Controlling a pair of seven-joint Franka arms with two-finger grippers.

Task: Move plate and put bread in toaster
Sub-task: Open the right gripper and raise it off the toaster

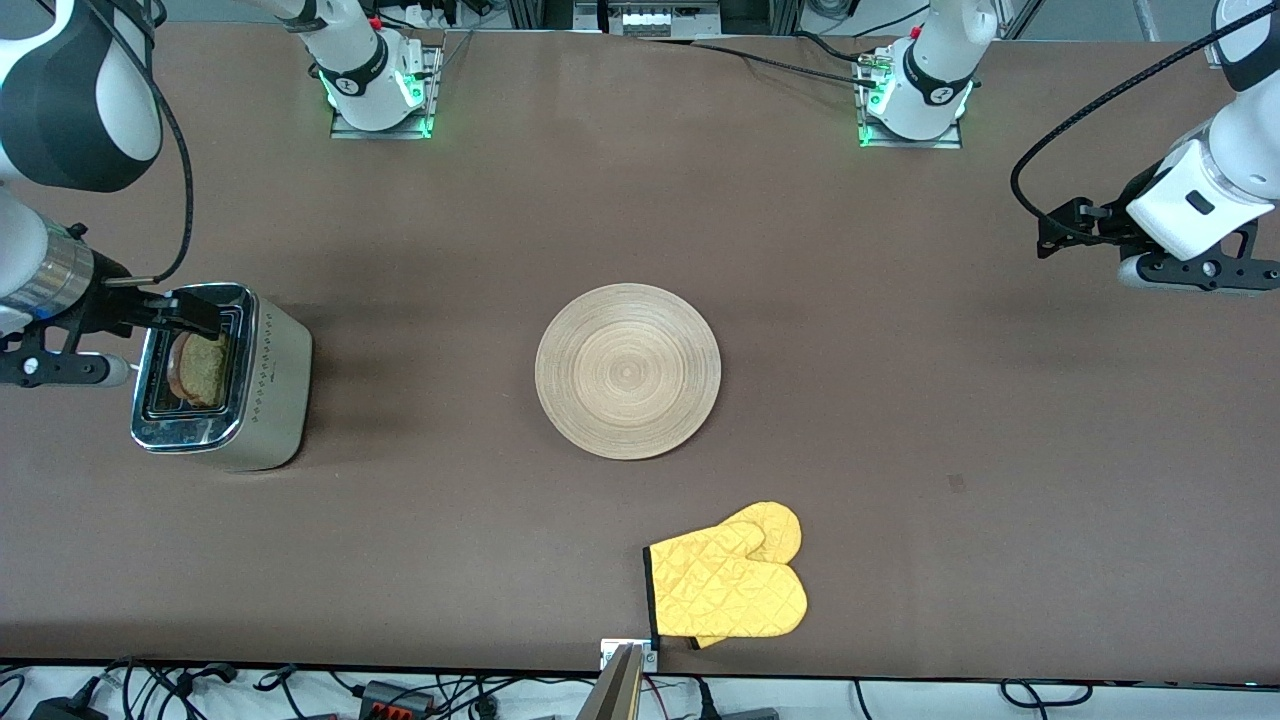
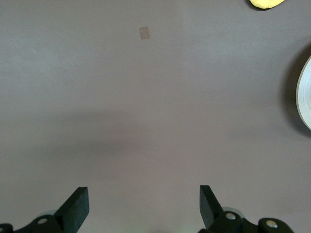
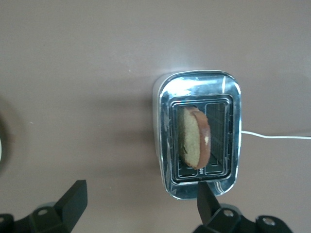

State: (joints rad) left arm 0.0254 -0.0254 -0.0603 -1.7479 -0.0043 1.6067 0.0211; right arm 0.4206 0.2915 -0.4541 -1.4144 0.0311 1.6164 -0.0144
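While the squarish greenish-tan bread slice with brown crust leans in a slot of the boxy chrome-topped toaster, we see the right gripper over it, fingers apart — the round tan wooden plate sits mid-table, and the left gripper waits, fingers spread, over bare table.

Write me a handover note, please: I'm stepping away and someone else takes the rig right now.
Right gripper: open, empty, over the toaster at the right arm's end of the table.
Left gripper: open, empty, waiting over bare table at the left arm's end.
Bread: in a toaster slot, leaning, top part sticking out.
Plate: mid-table, bare; oven mitt nearer the front camera.
Done: bread is in the toaster and released.
Left: probably just backing the right arm off; seat the bread if it should sit deeper.
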